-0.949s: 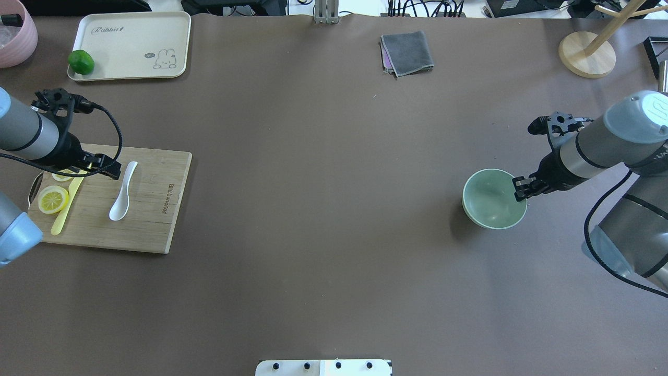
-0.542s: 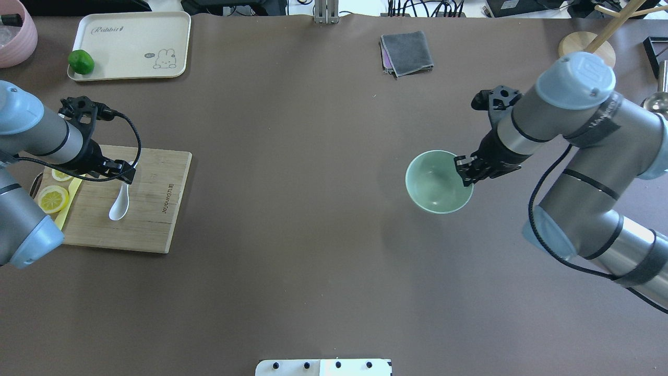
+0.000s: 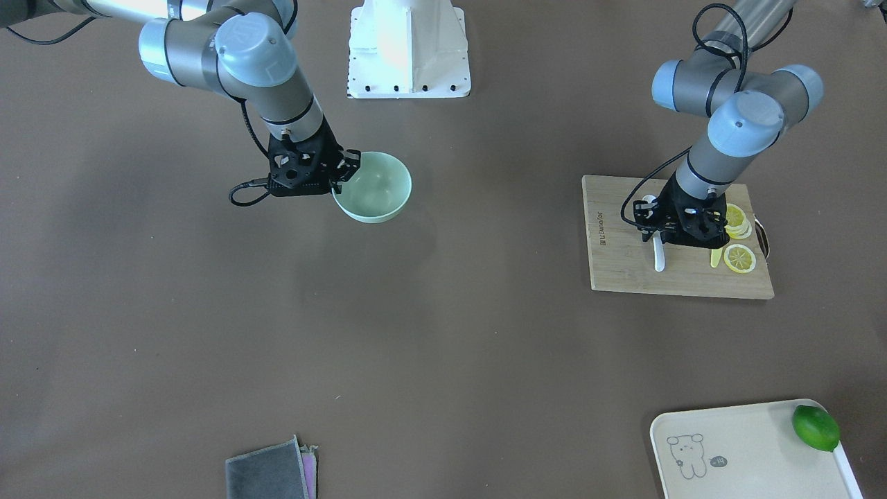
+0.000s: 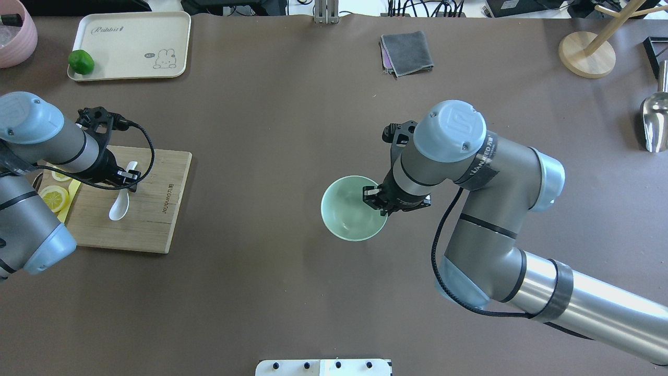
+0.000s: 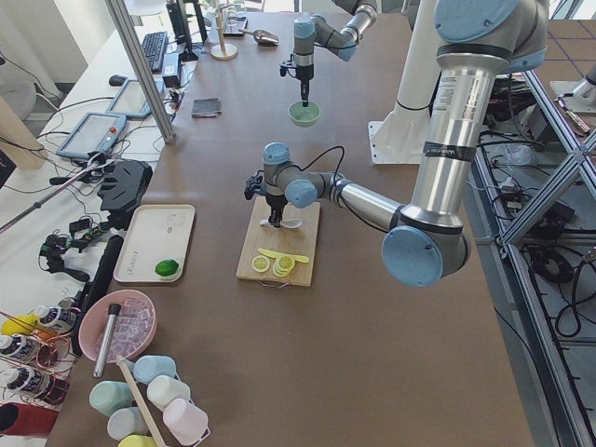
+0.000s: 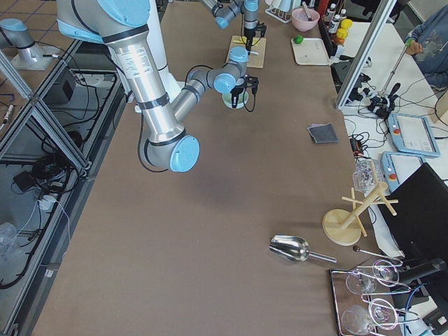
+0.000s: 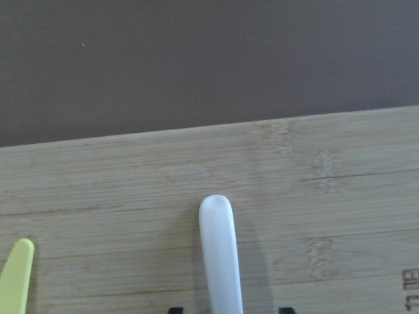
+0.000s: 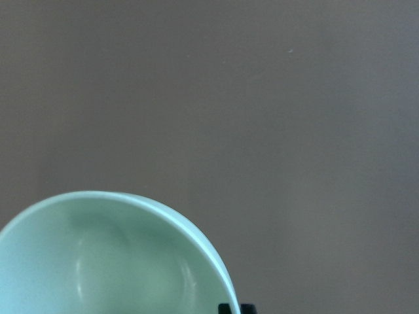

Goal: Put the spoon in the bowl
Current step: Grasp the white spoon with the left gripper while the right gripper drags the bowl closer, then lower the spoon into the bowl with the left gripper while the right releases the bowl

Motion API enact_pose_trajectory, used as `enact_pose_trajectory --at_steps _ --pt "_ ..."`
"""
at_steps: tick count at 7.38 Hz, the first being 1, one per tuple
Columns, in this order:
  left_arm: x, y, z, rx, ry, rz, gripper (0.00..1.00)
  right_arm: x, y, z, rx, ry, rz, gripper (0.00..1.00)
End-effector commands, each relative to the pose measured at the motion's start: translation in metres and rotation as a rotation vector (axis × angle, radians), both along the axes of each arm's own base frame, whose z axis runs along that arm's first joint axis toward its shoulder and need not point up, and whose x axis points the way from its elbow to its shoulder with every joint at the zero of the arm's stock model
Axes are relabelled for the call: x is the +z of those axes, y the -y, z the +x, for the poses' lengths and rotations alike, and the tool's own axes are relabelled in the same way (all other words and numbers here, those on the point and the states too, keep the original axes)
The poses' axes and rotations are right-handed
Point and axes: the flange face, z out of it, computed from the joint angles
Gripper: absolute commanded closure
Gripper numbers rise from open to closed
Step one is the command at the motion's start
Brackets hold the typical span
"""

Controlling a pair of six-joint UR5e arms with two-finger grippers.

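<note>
Since the earlier overhead frames, the right arm has carried the bowl (image 4: pixel 344 209) from the table's right side to about its middle. The left gripper (image 4: pixel 129 178) has crept along the bamboo cutting board (image 4: pixel 151 219) until it stands over the spoon (image 4: pixel 119 207).

That spoon looks like glazed ceramic or hard plastic: light, stiff and glossy, so probably slippery between hard pads and likely to chip if dropped. It lies flat on the board with its scoop toward the robot and its handle pointing away. The short thick handle is the natural place to pinch it, across its width and near the middle. A hold on the rounded tip could squirt free.

The left gripper's jaws stand apart on either side of that handle. In the wrist view a dark fingertip (image 7: pixel 285 309) shows on each flank with bare board between it and the white handle, so nothing is gripped yet. Lemon slices (image 4: pixel 53 199) and a yellow plastic knife (image 7: pixel 14 278) lie beside it, clear of the fingers.

The right gripper (image 4: pixel 377 198) is clamped on the bowl's rim, one finger inside and one outside. The bowl hangs clear of the table.
</note>
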Motion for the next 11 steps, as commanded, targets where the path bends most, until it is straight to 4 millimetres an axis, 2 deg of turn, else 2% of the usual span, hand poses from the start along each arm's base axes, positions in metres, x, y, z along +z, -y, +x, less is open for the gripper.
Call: enact_pose_trajectory --at_steps 1,2,3,4,5,6,7,8,9,10,11 --pt "-0.01 -0.001 0.001 0.004 -0.02 0.009 1.0 -0.011 -0.004 -0.033 0.006 -0.013 0.002 1.0" --pt "-0.039 0.001 0.004 0.004 -0.059 0.041 1.0 -0.009 -0.007 -0.04 -0.003 0.0 0.009 1.0" --pt "-0.098 0.014 0.017 -0.057 -0.135 0.039 1.0 -0.002 -0.006 -0.049 0.0 0.011 0.008 1.0" --pt "-0.172 0.018 0.047 -0.115 -0.245 -0.029 1.0 0.001 -0.004 -0.053 0.0 0.036 0.019 0.83" --pt "-0.225 -0.008 0.098 -0.095 -0.314 -0.079 1.0 -0.003 -0.003 -0.052 0.026 0.06 0.016 0.01" --pt "-0.261 -0.023 0.127 -0.075 -0.354 -0.086 1.0 -0.007 0.011 -0.036 0.064 0.1 0.054 0.0" --pt "-0.285 -0.033 0.143 -0.077 -0.379 -0.088 1.0 -0.001 0.036 0.004 0.074 0.123 0.026 0.0" --pt "-0.309 -0.053 0.169 -0.087 -0.398 -0.085 1.0 0.009 0.059 0.069 0.064 0.165 -0.009 0.0" --pt "-0.328 -0.063 0.2 -0.099 -0.405 -0.084 1.0 0.036 0.076 0.143 0.026 0.19 0.019 0.0" --pt "-0.334 -0.071 0.238 -0.125 -0.398 -0.056 0.17 0.068 0.09 0.205 -0.006 0.201 0.051 0.0" --pt "-0.327 -0.076 0.248 -0.167 -0.437 0.007 0.02 0.095 0.094 0.234 -0.019 0.188 0.074 0.0"
